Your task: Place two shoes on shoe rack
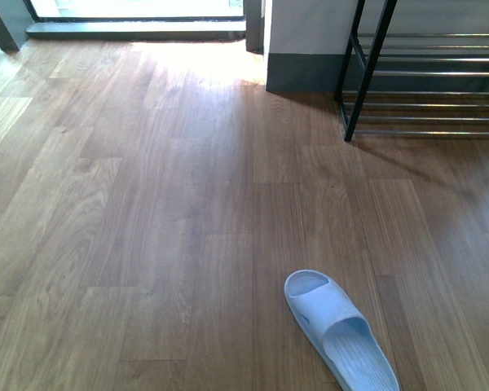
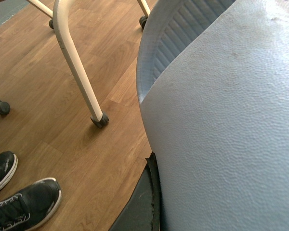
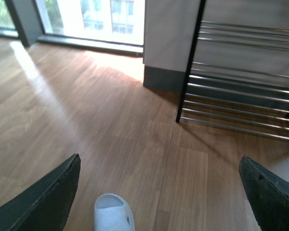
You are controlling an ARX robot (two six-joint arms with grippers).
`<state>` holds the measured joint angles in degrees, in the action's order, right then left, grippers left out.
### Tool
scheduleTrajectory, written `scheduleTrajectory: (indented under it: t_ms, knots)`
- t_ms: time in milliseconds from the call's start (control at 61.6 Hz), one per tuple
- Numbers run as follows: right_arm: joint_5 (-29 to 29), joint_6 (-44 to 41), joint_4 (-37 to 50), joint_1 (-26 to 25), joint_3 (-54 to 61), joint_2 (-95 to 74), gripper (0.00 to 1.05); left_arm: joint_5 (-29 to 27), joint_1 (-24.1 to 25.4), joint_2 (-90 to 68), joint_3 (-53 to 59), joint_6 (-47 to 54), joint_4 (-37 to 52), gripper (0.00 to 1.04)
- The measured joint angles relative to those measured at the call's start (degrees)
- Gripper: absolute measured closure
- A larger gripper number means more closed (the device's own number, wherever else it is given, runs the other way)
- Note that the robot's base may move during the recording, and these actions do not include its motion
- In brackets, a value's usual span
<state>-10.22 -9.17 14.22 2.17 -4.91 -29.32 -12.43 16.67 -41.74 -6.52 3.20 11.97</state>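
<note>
Slipper (image 1: 336, 327) on floor, R gripper (image 3: 159, 157) spread wide above

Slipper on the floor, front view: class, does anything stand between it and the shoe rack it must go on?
Nothing visible does. Only bare wood floor lies between the slipper and the rack, which stands further back and to the right.
</note>
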Motion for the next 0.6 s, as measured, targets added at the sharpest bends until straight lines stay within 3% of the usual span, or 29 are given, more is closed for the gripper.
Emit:
scheduleTrajectory:
  t_ms: [65, 178, 389, 600]
  knots:
    - [4.2, -3.8, 14.1, 1.1, -4.9, -19.5, 0.09, 0.0, 0.0, 0.0, 0.0, 0.0, 0.0, 1.03]
    - [5.8, -8.4, 29.4, 1.7, -16.3, -52.9, 0.09, 0.0, 0.0, 0.0, 0.0, 0.0, 0.0, 1.03]
    - [5.0, -13.6, 36.3, 2.9, -27.4, -92.6, 0.09, 0.0, 0.0, 0.0, 0.0, 0.0, 0.0, 1.03]
    - [4.1, -17.3, 36.4, 2.3, -35.4, -110.9, 0.09, 0.0, 0.0, 0.0, 0.0, 0.0, 0.0, 1.03]
